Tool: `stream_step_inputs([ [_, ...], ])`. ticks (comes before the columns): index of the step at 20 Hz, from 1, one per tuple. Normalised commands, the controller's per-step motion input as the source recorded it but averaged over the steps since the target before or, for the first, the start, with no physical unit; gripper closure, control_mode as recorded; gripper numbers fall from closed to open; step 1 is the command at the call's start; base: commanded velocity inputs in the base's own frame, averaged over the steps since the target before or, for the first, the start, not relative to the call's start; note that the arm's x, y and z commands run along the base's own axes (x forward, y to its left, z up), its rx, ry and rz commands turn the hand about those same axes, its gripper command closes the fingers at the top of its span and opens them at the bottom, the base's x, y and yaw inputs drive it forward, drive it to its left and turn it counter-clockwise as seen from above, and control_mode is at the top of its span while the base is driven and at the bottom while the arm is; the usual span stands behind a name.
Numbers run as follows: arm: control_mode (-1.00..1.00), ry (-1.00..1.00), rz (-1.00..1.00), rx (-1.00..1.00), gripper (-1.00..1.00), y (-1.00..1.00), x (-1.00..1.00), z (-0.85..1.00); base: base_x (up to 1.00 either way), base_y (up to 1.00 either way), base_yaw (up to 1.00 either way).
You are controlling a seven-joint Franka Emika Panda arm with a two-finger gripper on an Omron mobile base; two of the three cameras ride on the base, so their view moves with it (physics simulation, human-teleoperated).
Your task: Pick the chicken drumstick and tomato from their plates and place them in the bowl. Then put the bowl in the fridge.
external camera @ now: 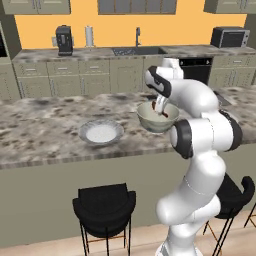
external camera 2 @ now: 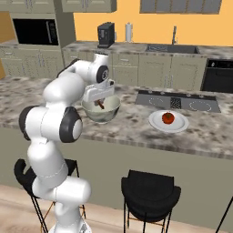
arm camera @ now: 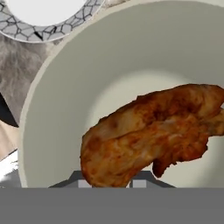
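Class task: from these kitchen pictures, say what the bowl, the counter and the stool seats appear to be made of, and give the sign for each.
Bowl: probably glazed ceramic, with a smooth, pale, matte inside.
Counter: looks like polished granite, with a mottled grey-brown speckle.
Stool seat: perhaps moulded plastic or leather; plain black, with no visible texture to decide.

We see the chicken drumstick (arm camera: 148,131) hiding the tool's fingertips; the bowl (arm camera: 65,100) and a plate (arm camera: 43,26) are cut off by edges
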Motion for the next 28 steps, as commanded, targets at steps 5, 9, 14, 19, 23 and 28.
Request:
stream_step_inputs([
  [5,-1.00,-0.07,-0.11,-0.08,1.00,0.00,0.06,-0.23,0.00,0.00,0.00],
  [9,-1.00,0.16,-0.01,-0.11,1.00,0.00,0.27,-0.02,0.00,0.00,0.00],
  [14,-1.00,0.10,0.00,-0.05,1.00,0.00,0.12,-0.10,0.00,0.00,0.00],
  [19,-1.00,0.03,0.00,0.00,-1.00,0.00,0.06,0.00,0.00,0.00,0.00],
  [23,-1.00,0.00,0.00,0.00,-1.00,-0.03,-0.01,0.10,0.00,0.00,0.00],
  [28,-1.00,0.00,0.00,0.02,-1.00,-0.08,-0.12,0.20,0.00,0.00,0.00],
])
